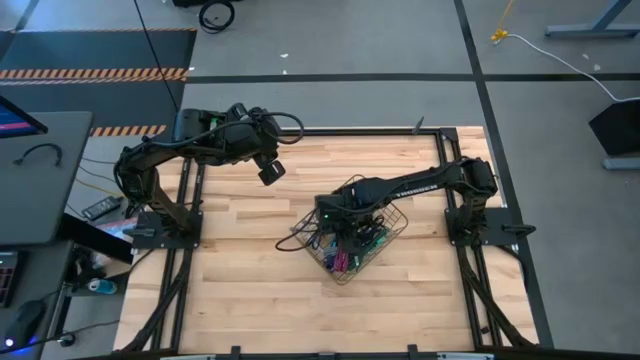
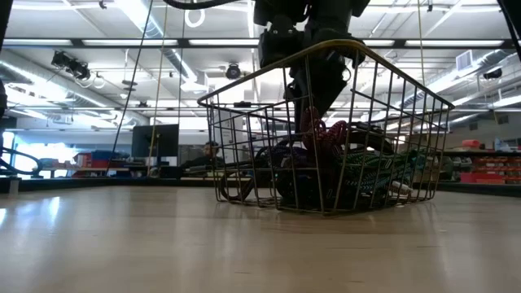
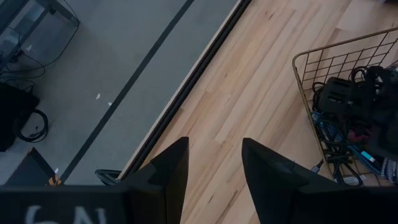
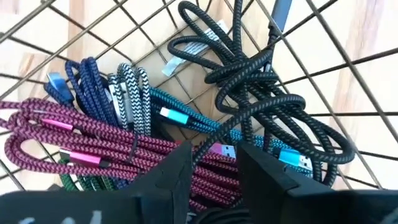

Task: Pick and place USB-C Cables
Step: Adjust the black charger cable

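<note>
We judged the cables light, limp and tangle-prone (best pinched mid-bundle), the right tool parted, empty over the basket; the left tool hung parted, idle.

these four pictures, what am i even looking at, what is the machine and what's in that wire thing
Two dark robot arms are bolted to a wooden table. One camera looks straight down, one sits at table level, and one rides on each wrist.

The wire basket holds a pile of USB-C cables: magenta, black, teal, blue and a black-and-white one.

The right gripper has reached down into the basket, fingers slightly apart just above the magenta cable; I cannot see it holding anything.

The left gripper waits in the air over the far edge of the table, fingers apart and empty.
</note>
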Motion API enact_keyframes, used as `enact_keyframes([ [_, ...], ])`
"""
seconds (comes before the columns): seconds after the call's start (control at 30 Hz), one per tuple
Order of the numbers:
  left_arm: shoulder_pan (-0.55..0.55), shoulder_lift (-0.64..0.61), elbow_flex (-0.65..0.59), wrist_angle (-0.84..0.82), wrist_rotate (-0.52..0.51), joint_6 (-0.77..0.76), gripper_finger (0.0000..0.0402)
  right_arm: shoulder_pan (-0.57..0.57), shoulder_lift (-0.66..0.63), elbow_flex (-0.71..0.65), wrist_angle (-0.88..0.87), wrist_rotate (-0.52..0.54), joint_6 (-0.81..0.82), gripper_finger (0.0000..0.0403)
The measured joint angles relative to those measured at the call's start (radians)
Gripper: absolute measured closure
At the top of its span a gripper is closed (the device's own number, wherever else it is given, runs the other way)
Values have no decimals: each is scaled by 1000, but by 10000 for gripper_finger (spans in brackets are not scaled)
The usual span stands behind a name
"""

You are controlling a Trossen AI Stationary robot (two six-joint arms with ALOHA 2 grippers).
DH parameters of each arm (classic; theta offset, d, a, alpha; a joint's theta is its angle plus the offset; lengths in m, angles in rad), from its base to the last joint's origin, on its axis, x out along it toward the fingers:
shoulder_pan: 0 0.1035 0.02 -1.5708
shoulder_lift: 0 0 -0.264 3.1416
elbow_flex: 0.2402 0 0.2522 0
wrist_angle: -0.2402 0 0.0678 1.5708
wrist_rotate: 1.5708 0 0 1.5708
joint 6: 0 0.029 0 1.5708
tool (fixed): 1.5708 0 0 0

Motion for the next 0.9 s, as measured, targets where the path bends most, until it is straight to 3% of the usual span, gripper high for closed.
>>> enact_keyframes([
  [0.7,0,0,0,0,0,-3,246,-5,0,-90,106,29,165,273],
  [0.8,0,0,0,0,0,-4,246,-9,0,-90,113,29,185,293],
  [0.9,0,0,0,0,0,-4,246,-10,0,-90,113,13,177,345],
])
